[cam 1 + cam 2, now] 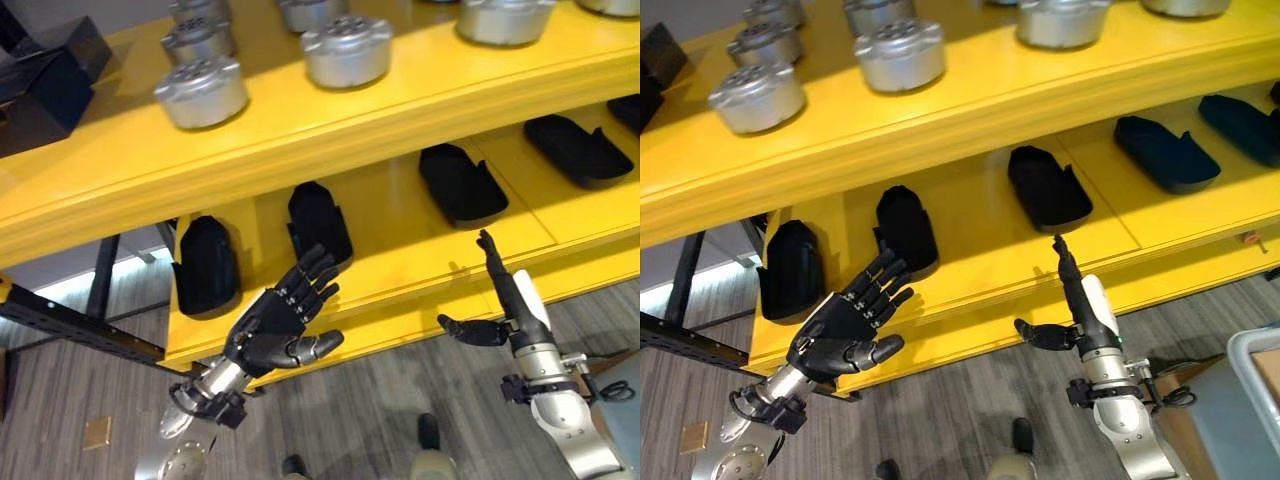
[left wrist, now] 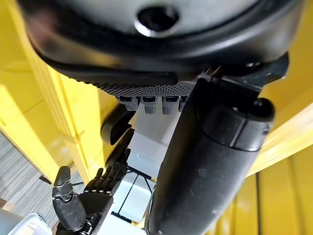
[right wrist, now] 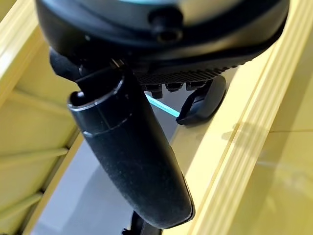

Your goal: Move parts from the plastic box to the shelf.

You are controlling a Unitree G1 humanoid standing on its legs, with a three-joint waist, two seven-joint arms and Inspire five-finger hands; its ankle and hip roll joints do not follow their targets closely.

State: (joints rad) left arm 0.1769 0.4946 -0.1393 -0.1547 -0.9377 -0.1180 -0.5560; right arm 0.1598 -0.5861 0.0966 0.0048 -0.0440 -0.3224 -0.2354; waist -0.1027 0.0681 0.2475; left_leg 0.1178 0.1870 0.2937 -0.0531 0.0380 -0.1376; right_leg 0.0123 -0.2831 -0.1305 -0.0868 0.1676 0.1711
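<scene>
Before the glossy yellow shelf (image 1: 400, 110) (ribbed silver parts (image 1: 347, 50) above), both hands (image 1: 285, 320) (image 1: 500, 310) hover empty.

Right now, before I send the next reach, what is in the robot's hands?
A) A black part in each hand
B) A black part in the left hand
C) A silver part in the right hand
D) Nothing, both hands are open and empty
D: the left hand and the right hand both hover in front of the lower shelf with fingers straight and nothing between them; the black parts lie on that shelf.
</scene>
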